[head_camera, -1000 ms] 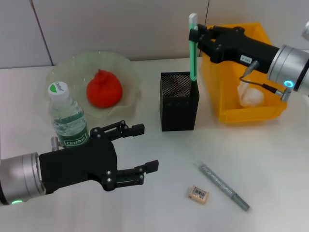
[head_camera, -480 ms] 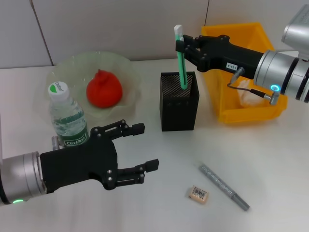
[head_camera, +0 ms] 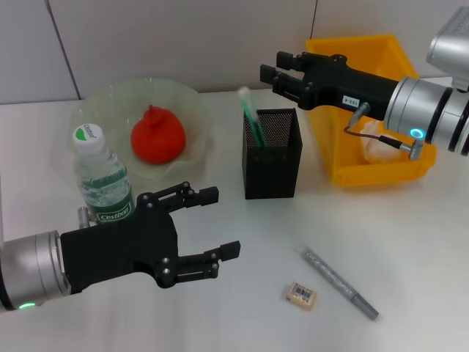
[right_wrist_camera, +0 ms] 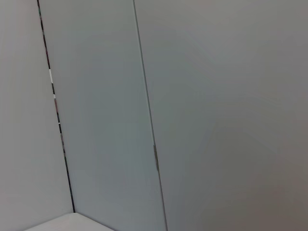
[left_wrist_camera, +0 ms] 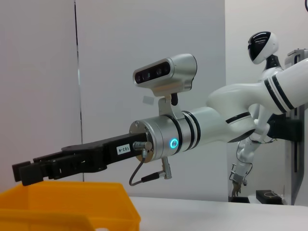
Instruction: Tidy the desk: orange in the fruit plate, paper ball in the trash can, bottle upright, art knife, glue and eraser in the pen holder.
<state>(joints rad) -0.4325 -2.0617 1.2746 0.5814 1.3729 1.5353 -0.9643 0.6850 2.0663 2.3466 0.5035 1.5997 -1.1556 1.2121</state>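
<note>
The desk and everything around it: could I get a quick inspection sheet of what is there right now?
Surface: white desk, no spills seen.
Orange: orange sits in the fruit plate.
Bottle: bottle stands upright beside the plate.
Paper ball: paper ball lies in the trash can.
Pen holder: pen holder holds a green stick leaning inside.
Eraser: eraser lies on the desk.
Grey pen-like tool: grey tool lies beside the eraser.
Clutter: nothing seen.
Grippers: right gripper nearly closed and empty above the holder; left gripper open, near the bottle.
Cables: short wire on the right wrist.
Surroundings: plain grey wall panels.
</note>
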